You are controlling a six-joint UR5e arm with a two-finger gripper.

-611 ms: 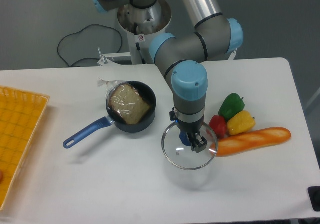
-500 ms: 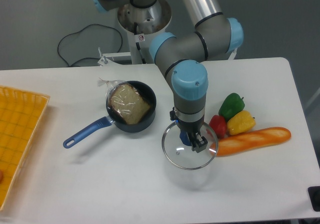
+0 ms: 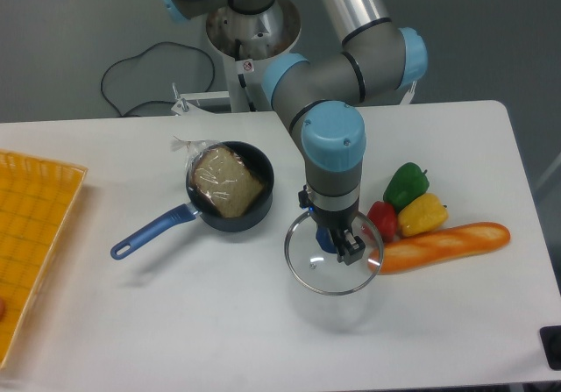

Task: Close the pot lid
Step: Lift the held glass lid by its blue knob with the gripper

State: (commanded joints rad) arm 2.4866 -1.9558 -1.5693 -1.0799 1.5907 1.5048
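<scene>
Camera view: the robot's two-finger hand (image 3: 342, 245) is closed on the blue centre knob of the round clear glass lid (image 3: 333, 256) with its thin metal rim, which hangs tilted just above the white bench (image 3: 263, 339). Just to the left sits the small dark navy saucepan (image 3: 230, 188) with a long bright-blue handle, open and holding a plastic-wrapped slice of bread (image 3: 226, 181) that rises near its rim. Likely risks: the bread may keep the lid from seating flat; the tilted lid may catch the pot's rim; a swing could brush the red pepper (image 3: 382, 219) just beside it. Compared with 0.6 s ago, arm and lid have shifted very slightly rightward; everything else is unchanged.
</scene>
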